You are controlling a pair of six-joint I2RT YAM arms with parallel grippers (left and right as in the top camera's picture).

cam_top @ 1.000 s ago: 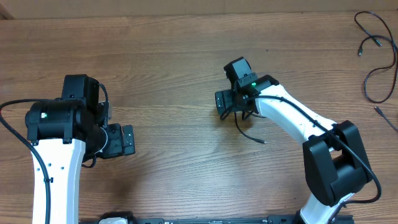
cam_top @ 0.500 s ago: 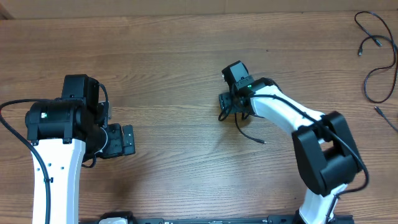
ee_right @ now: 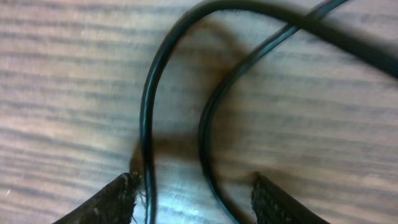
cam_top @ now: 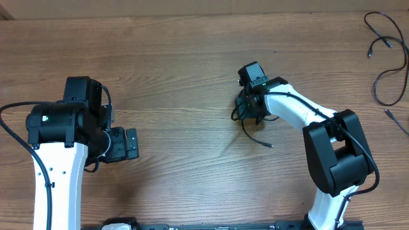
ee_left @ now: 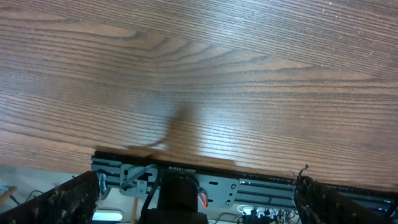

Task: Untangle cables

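Tabletop (cam_top: 192, 51): wrist view alone shows cables (ee_right: 203, 134) between parted fingers (ee_right: 106, 205) of right end effector (ee_right: 199, 202).

The tabletop (cam_top: 179, 51) is warm brown wood with fine darker grain lines. The cables (ee_right: 149, 93) are plain black with a slight shine, and their shadow on the wood is dark brown. The fingers (ee_right: 106, 202) of my right hand (ee_right: 193, 199) are black. My left arm (cam_top: 61, 172) and right arm (cam_top: 287, 115) are white with black joints. A small green light (cam_top: 261, 80) shows on the right one.

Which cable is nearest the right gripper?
The lone mid-table cable, lying between the fingers of the right gripper; the other cables lie far off to the right.
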